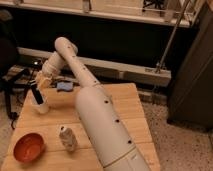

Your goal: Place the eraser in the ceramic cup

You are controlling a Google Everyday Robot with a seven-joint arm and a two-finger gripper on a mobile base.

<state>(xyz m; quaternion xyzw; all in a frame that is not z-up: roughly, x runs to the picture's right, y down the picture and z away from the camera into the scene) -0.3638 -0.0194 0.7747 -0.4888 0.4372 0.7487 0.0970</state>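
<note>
The white ceramic cup [41,106] stands near the left edge of the wooden table [125,107]. The black eraser [36,94] stands tilted, its lower end inside the cup and its upper end sticking out above the rim. My gripper [41,83] hangs directly above the cup, right at the eraser's upper end. The long white arm reaches to it from the front right. Whether the gripper still touches the eraser does not show.
A small flat blue block [64,86] lies at the table's back edge, right of the cup. An orange-red bowl [28,146] sits at the front left, with a silver-grey can [67,138] beside it. A dark chair stands to the left of the table.
</note>
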